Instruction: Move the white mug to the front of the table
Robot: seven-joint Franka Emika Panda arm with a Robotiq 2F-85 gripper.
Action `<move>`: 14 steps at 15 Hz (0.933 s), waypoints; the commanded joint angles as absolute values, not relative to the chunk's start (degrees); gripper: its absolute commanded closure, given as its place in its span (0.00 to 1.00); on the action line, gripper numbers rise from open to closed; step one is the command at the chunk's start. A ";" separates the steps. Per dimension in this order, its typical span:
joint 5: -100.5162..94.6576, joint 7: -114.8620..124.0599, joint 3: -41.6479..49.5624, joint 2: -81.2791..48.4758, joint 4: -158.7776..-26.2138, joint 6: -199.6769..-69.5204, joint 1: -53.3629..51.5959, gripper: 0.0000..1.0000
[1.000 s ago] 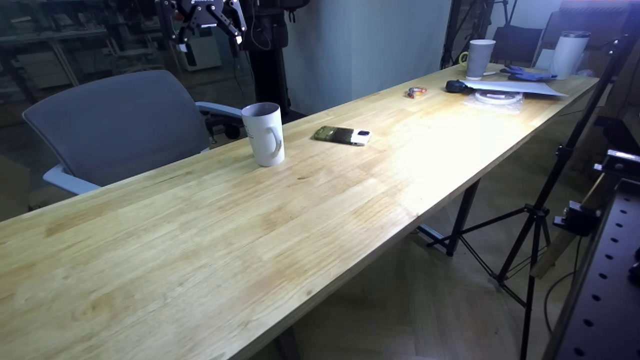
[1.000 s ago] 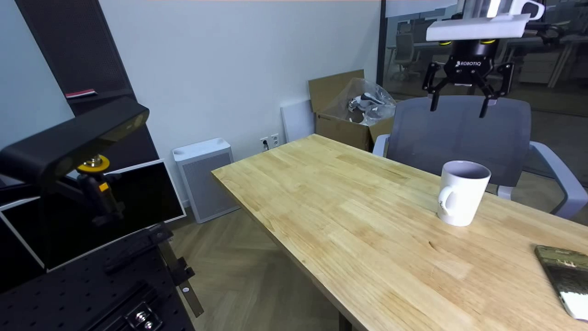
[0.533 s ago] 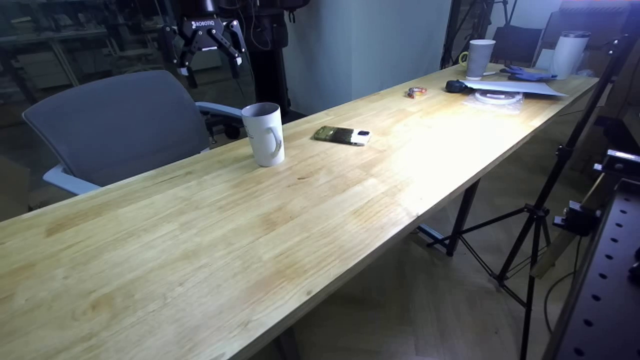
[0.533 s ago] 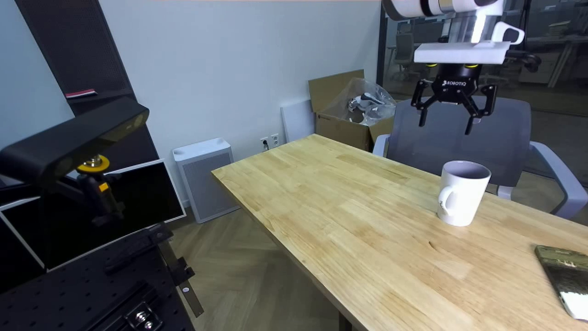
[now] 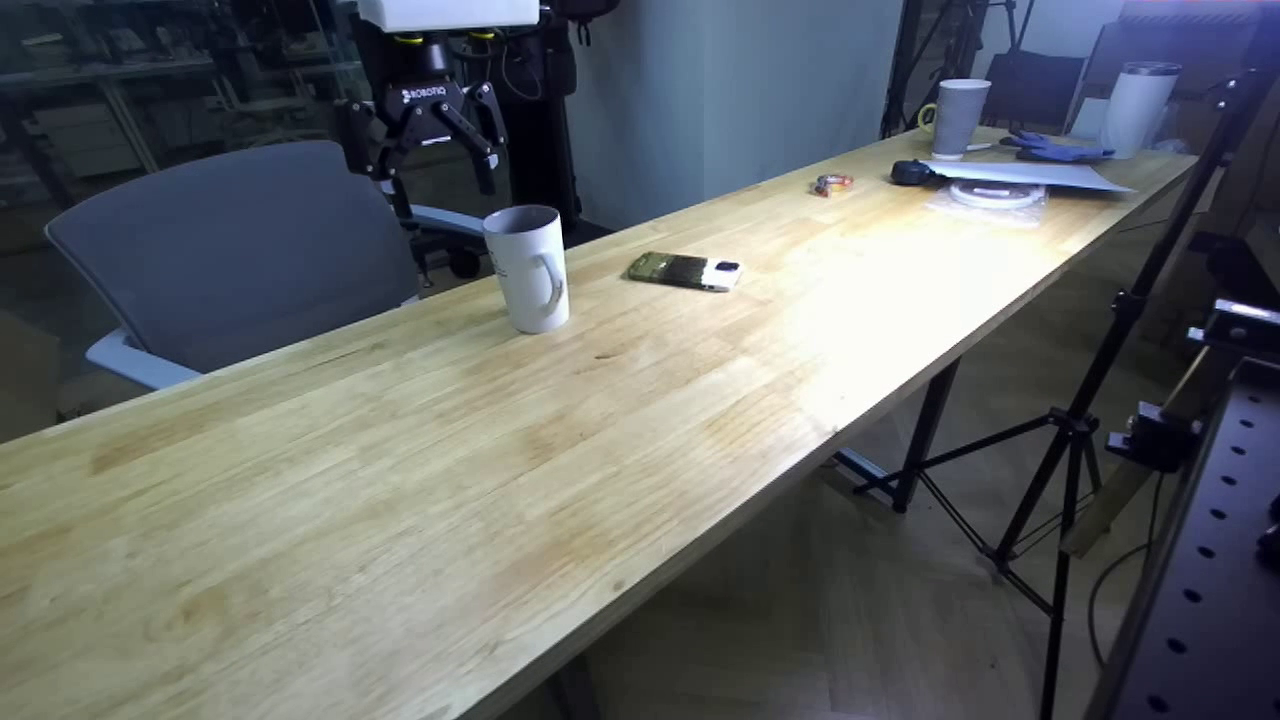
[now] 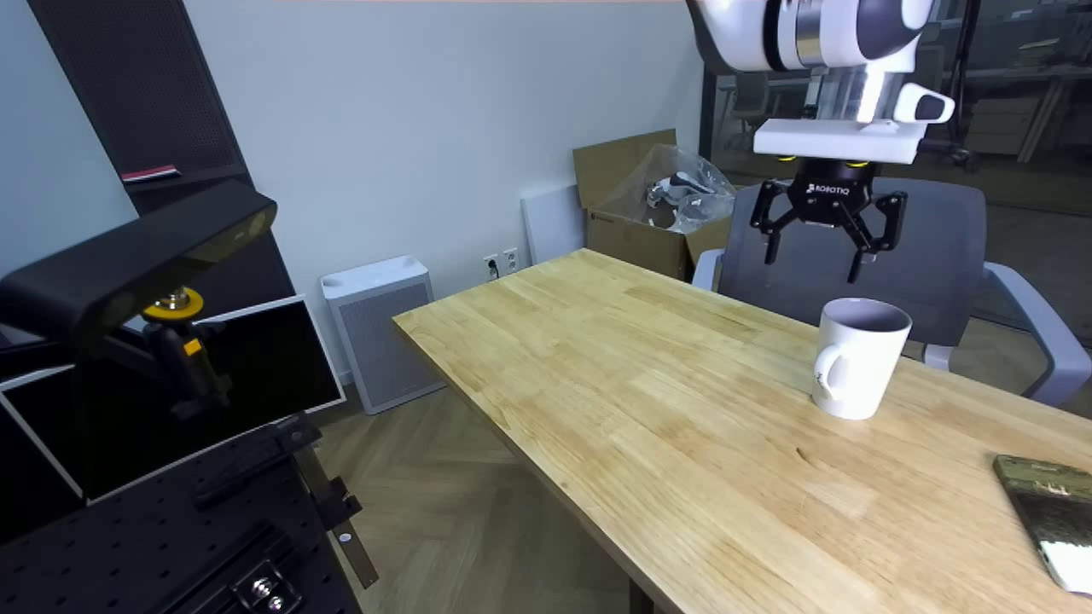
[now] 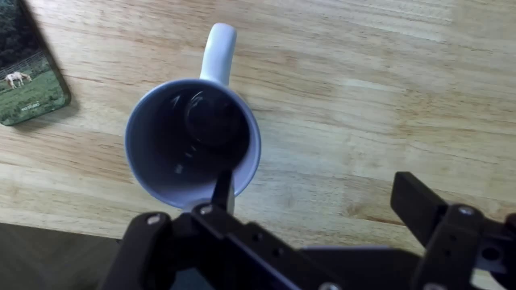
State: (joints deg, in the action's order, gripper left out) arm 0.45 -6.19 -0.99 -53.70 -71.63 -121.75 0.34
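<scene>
The jaws of the black two-fingered Robotiq gripper (image 6: 814, 258) stood wide apart with nothing between them. In both exterior views they hung higher than the rim of the tall white cylindrical mug (image 6: 862, 367), near it but not touching; in the wrist view one jaw overlapped the rim while the other showed against bare wood. That mug stood upright on the long light-wood butcher-block tabletop (image 6: 614, 367), close to the edge beside the grey mesh-backed chair (image 5: 240, 250), its handle turned away from that edge.

By my reading, the approach was mostly done and the rest was left: centring over the mug, descending, gripping, carrying it forward, setting it upright and letting go. Nothing in view settled which edge counted as the front; the long one opposite the chair seemed likelier.

Farther out, the flat phone in a green, black and white case (image 5: 685, 271) lay near the mug but apart. At the far end, the tapered grey mug with a yellow handle (image 5: 961, 120) seemed no part of the job.
</scene>
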 commanded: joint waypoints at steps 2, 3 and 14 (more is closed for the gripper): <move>0.23 -5.41 -0.90 -48.86 -79.93 -124.58 0.60 0.00; 0.18 -5.37 -0.80 -48.38 -81.07 -125.26 0.63 0.00; -0.87 -6.07 0.38 -49.17 -85.54 -135.74 2.09 0.00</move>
State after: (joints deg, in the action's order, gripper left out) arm -0.09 -6.68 -0.01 -50.46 -83.45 -134.65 2.08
